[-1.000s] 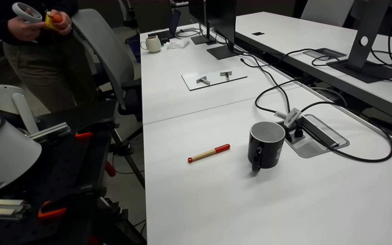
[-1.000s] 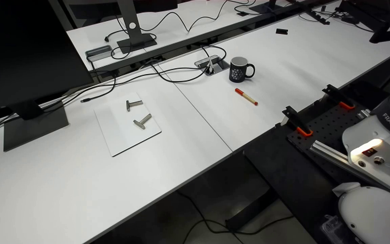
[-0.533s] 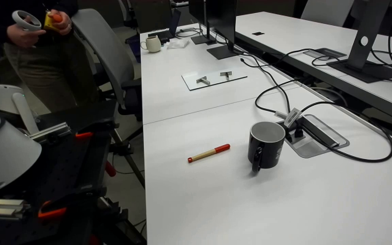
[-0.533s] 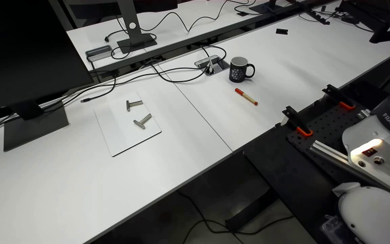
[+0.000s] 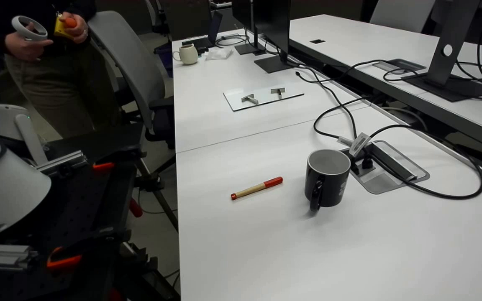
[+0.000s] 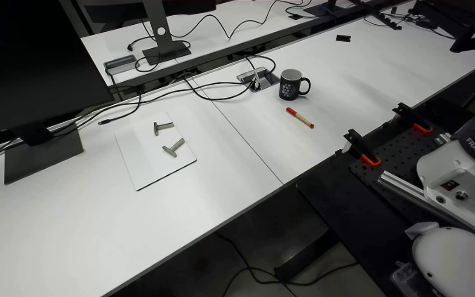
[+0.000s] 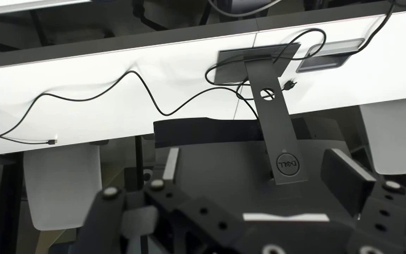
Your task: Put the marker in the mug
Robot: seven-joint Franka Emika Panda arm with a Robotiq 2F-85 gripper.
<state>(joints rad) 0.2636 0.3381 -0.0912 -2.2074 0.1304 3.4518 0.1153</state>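
Observation:
On the white table lies the marker, a thin tan stick with red ends (image 5: pixel 257 188) (image 6: pixel 300 118). A short way from its longer red end stands the mug, upright, black and glossy with a pale inside (image 5: pixel 326 184) (image 6: pixel 289 87). Its handle is visible in both exterior views, and the marker is outside the mug, not touching it. Only the wrist view shows my gripper (image 7: pixel 253 155); its jaws are wide apart with no object held. Neither marker nor mug appears in that view, which looks toward a monitor back (image 7: pixel 220 176).
Behind the mug, black cables run from a grey table socket box (image 5: pixel 385 179). A glossy white board (image 6: pixel 151 161) carries two metal T-shaped pieces. Clamps (image 6: pixel 361 146) sit along the robot's mount by the table edge. A person (image 5: pixel 52 75) stands beside a chair holding a controller.
The glowing light on the robot's base has gone dark. The person's hand with the white controller has lowered slightly. Marker and mug have stayed in place.

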